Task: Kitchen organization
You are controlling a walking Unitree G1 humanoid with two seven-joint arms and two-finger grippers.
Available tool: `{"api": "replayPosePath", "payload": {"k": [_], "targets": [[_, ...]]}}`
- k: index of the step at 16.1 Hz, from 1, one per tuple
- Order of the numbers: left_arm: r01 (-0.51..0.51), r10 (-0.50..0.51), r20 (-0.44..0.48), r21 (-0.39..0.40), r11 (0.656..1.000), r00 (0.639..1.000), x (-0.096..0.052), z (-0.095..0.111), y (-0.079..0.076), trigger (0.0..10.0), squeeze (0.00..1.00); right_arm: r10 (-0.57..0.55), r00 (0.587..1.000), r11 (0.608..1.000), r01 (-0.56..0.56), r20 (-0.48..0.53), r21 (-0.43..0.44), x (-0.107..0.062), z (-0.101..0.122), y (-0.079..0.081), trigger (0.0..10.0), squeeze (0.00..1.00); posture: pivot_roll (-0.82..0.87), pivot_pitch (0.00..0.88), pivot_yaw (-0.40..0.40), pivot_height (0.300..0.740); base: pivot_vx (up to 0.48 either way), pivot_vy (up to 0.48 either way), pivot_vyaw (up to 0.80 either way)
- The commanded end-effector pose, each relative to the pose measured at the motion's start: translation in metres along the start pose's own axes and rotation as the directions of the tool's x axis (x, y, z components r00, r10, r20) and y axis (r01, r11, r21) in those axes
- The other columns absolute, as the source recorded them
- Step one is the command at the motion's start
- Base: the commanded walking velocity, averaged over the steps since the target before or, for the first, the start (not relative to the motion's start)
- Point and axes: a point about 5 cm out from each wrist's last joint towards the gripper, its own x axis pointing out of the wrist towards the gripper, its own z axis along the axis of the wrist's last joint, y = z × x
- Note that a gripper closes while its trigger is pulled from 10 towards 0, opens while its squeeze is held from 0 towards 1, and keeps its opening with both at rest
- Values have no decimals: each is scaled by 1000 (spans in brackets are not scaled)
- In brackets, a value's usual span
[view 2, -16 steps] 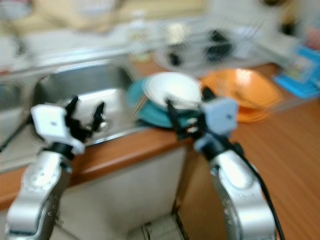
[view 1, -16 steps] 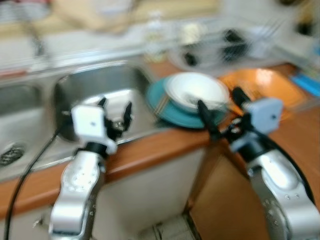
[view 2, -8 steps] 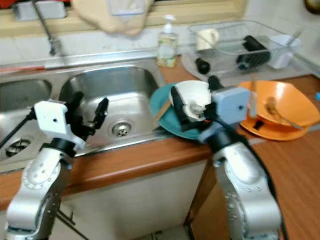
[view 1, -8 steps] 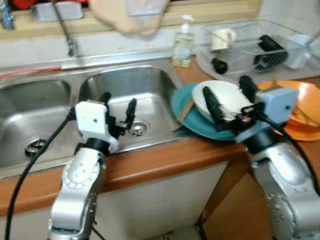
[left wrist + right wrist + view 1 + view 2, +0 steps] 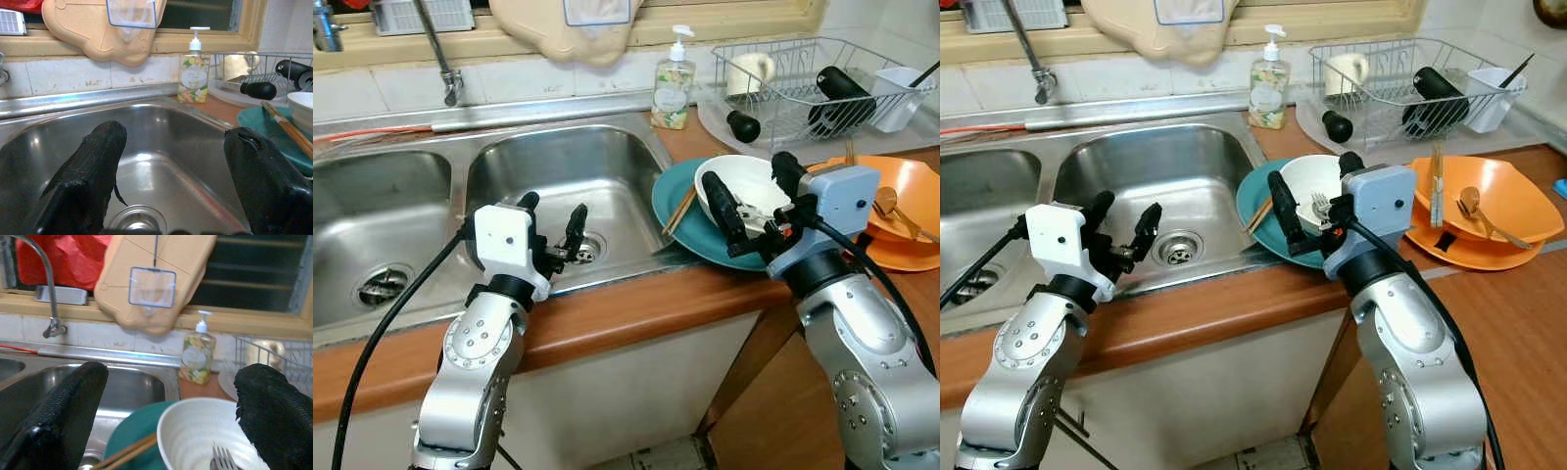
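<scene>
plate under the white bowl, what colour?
Teal plate, clearest in the right eye view, under the white bowl.

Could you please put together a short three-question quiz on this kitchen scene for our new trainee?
1. True or false: the white ceramic bowl sits on the round teal plate.
2. Which utensil lies inside that bowl? A) a metal fork B) a ladle C) a whisk
3. Fill in: the open left gripper hovers over the stainless steel ____, while the open right gripper straddles the bowl.

Key: 1 true. 2 A. 3 sink basin; both grippers hold nothing.
</scene>
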Motion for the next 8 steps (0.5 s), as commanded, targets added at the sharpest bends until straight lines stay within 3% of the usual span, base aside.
{"api": "replayPosePath", "payload": {"k": [1,8], "targets": [[1,-1,-19,12,1000,1000,0,-2,1,10000,0,-35,999,999,35,-37,6,-1,-7,-3,10000,0,-129,0,23,740,0,0,0],[14,-14,-20,8,1000,1000,1,-4,-2,10000,0,-66,997,998,66,-41,-5,-1,-9,-11,10000,0,-134,0,22,740,0,0,0]]}}
